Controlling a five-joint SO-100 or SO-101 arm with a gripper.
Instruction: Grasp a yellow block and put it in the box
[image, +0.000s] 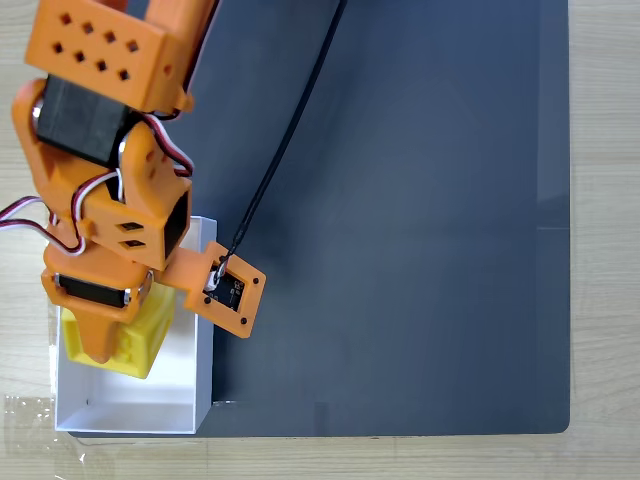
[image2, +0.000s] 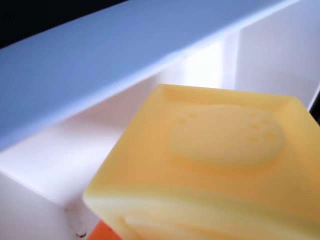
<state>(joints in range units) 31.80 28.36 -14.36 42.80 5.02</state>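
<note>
The yellow block (image: 140, 338) sits inside the outline of the box (image: 185, 395) in the fixed view, in its upper left part, with most of its upper face covered by the orange gripper (image: 98, 340). The wrist view has the block (image2: 220, 165) very close to the lens, a low, dotted relief facing the camera, and the white walls and an inner corner of the box (image2: 55, 160) just behind it. The fingers appear clamped on the block, one orange tip lying across it in the fixed view, though the contact faces themselves are hidden, so the grip is a judgement from how the block sits tucked under the arm. Whether the block already rests on the box floor or hangs just above it cannot be told from either view. Judged from this, the grasp and the carry are done and the block is over its goal; what is left is to let it go and lift the arm clear. The box stands at the corner of a dark mat (image: 400, 200) on a pale wooden worktop (image: 605, 200), with a black cable (image: 285, 140) running across the mat to the wrist camera.
</note>
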